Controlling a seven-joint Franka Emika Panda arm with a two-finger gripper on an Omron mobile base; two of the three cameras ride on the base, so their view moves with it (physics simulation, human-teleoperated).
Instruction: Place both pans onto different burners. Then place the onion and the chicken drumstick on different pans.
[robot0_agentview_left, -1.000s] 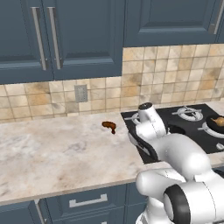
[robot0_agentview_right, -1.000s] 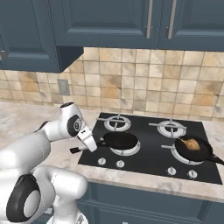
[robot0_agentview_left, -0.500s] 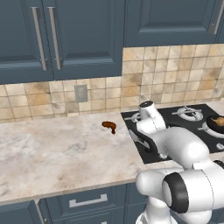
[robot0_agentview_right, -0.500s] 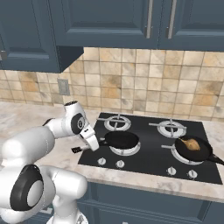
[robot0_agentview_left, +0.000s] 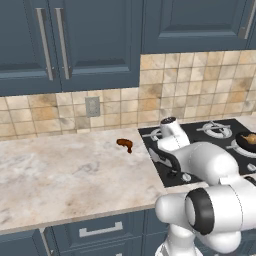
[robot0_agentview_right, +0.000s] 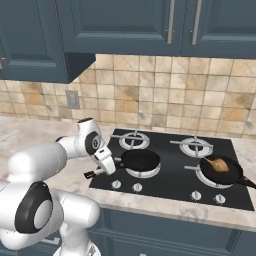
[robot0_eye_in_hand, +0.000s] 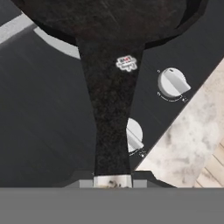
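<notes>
Gripping the near pan's handle (robot0_eye_in_hand: 111, 109) w/ my gripper (robot0_agentview_right: 101, 169), jaws narrow around it near the pale tip. Pan (robot0_agentview_right: 140, 160) is held just above the front-left burner (robot0_agentview_right: 150, 172); it's rigid, prob. front-heavy held this far out, so a hold nearer the bowl would tip less. My arm is folded low, forearm reaching over the cooktop's left edge. Other pan (robot0_agentview_right: 223, 170) w/ onion (robot0_agentview_right: 216, 163) is front right. Drumstick (robot0_agentview_left: 125, 144) on the counter (robot0_agentview_left: 65, 175), well apart.

Near pan (robot0_eye_in_hand: 109, 17) bowl cut by hand view's top edge; handle end hidden at bottom band.
</notes>
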